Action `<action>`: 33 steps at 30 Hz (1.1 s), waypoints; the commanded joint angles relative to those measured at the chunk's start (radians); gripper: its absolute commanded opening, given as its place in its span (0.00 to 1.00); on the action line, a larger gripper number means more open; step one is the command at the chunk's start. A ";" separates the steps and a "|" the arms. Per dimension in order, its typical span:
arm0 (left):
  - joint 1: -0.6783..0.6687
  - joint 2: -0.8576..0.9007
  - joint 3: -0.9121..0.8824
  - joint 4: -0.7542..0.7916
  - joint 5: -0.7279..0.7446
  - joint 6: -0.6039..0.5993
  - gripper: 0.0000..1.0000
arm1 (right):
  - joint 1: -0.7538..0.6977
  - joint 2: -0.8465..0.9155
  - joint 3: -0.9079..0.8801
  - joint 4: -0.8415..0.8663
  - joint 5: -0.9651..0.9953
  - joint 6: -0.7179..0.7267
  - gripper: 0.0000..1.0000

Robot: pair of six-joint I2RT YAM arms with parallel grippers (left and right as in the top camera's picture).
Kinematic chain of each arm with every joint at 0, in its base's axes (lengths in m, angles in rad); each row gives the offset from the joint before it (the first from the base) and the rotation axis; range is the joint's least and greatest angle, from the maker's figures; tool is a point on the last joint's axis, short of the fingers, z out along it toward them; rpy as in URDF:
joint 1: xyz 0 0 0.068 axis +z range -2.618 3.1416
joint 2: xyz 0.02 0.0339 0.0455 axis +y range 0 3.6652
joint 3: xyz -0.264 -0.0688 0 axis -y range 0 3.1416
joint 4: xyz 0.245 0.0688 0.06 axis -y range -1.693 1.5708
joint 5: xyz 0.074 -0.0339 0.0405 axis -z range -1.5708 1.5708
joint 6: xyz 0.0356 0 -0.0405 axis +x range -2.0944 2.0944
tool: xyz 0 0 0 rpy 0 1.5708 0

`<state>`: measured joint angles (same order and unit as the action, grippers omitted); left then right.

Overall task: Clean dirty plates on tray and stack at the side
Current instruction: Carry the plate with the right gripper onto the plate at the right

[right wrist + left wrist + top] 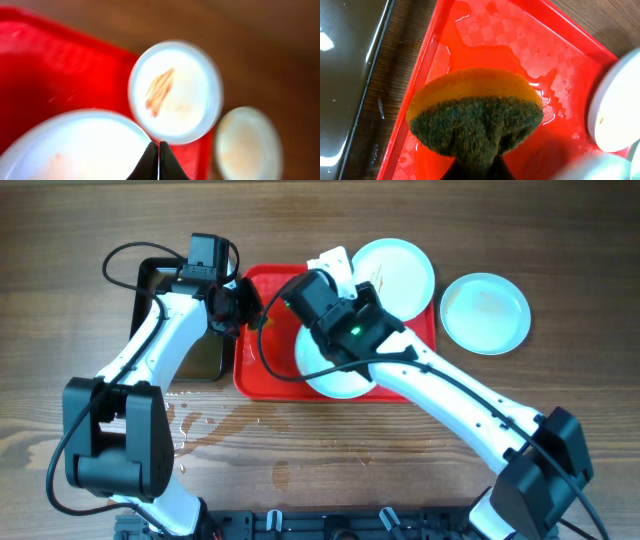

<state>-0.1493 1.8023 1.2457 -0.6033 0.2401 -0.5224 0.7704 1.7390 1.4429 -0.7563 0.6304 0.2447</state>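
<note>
Left tool (240, 308) pinches a sponge (475, 107), orange over green, above the wet left end of the red tray (520, 45). Right tool (159, 150) shows fingers pressed together in the air well above the plates on the tray. A smeared plate (175, 92) overlaps the tray's far right corner. A third plate (247, 145) lies on the bench (560, 240) just beside the tray.
</note>
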 commanded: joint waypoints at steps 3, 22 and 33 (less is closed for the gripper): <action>0.002 -0.016 0.018 0.002 -0.005 -0.007 0.04 | -0.116 -0.024 0.015 -0.067 -0.414 0.072 0.05; 0.001 -0.016 0.018 0.004 -0.002 -0.007 0.08 | -0.395 0.389 -0.058 -0.111 -0.894 -0.113 0.54; 0.001 -0.016 0.018 0.009 -0.002 -0.007 0.08 | -0.397 0.356 -0.052 -0.073 -0.929 -0.202 0.04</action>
<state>-0.1493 1.8023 1.2457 -0.5995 0.2401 -0.5224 0.3695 2.0769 1.4040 -0.8276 -0.2882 0.0975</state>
